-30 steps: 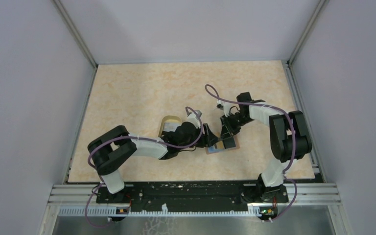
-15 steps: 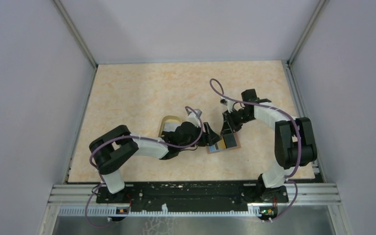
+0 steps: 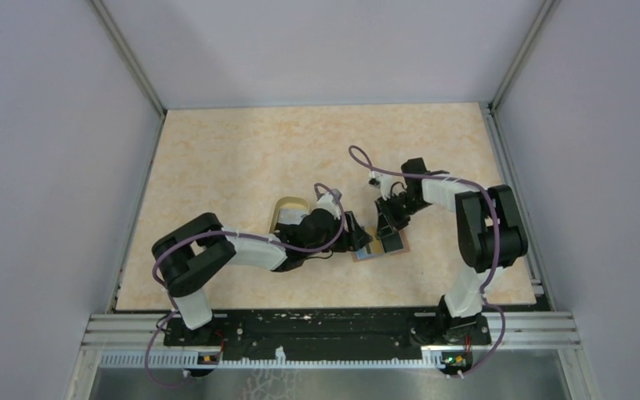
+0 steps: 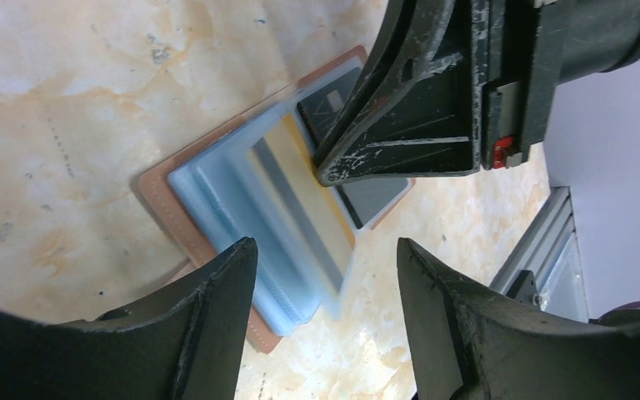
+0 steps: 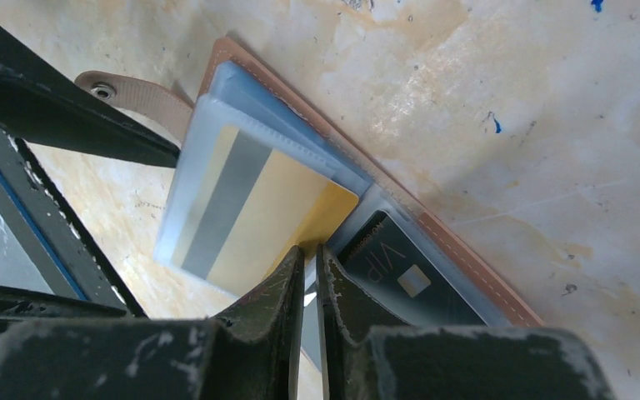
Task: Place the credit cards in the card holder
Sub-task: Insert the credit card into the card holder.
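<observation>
Reddish-brown leather lies spread flat as the card holder [image 3: 381, 246] sits open on the marbled worktop [image 3: 242, 150], right of the middle and closer to the near edge than the far one. Its pale blue sleeves [image 4: 242, 208] face up so that cards can be slid in from above. The right hand [image 5: 310, 250] comes down on it from the far-right side, fingers drawn almost together with only a sliver between them. Its tips are set at the corner of a gold card [image 5: 250, 208] with a grey stripe; whether that corner is pinched or merely pushed cannot be made out. The card lies inside one of the sleeves, which fans out a little from the rest, suggesting it is being nudged home rather than carried. Just beside it, a black card [image 5: 392, 258] marked VIP is tucked in a neighbouring pocket, apparently finished with. The left hand [image 4: 325, 250] reaches in from the left with its fingers spread wide and gripping nothing. Its tips are at the holder's edge, one overlapping a corner, probably to stop the light wallet skating across the smooth surface while the other hand pushes. A snap strap [image 5: 133, 96] trails from the holder's edge toward the left hand. An oval tan-rimmed dish [image 3: 287, 208] stands just behind the left arm, toward the middle of the worktop; what it holds is hidden.
</observation>
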